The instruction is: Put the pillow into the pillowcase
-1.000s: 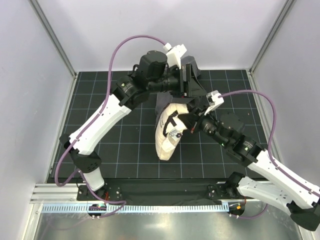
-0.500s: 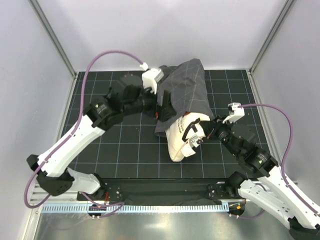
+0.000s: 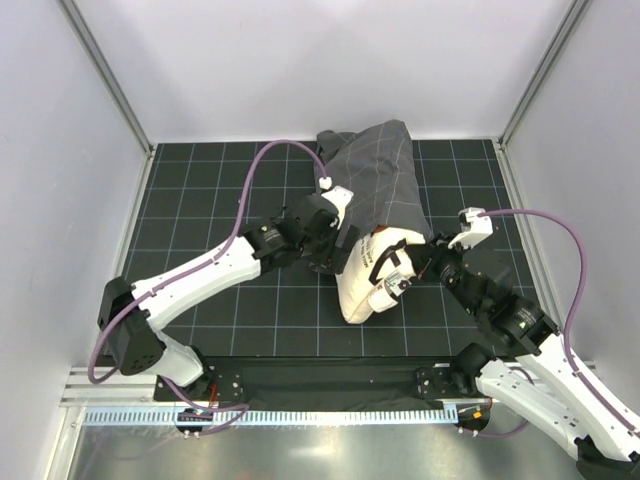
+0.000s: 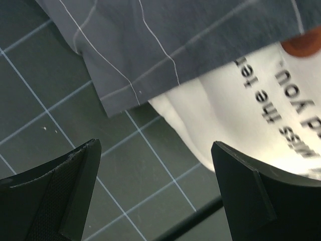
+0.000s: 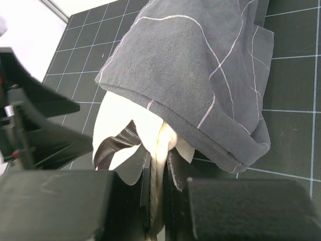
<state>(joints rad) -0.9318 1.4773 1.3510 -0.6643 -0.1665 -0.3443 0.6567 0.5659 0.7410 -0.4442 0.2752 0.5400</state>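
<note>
The cream-white pillow (image 3: 362, 285) lies mid-table with its far end inside the dark grey checked pillowcase (image 3: 380, 185). The case covers about the far half of the pillow. My right gripper (image 3: 398, 268) is shut on a fold of the pillow (image 5: 159, 150) at its right side; the case's hem (image 5: 200, 128) hangs just beyond the fingers. My left gripper (image 3: 335, 252) is open and empty, low at the pillow's left side. In the left wrist view the case's edge (image 4: 150, 55) and the pillow's lettering (image 4: 271, 100) lie beyond the open fingers.
The black gridded mat (image 3: 230, 300) covers the table, with grey walls on three sides. A black rail (image 3: 320, 375) runs along the near edge between the arm bases. Purple cables loop above both arms.
My left gripper let go of the pillowcase and dropped down toward the near left of the pillow. The case now drapes flat over the pillow's far half. My right gripper kept its hold.
</note>
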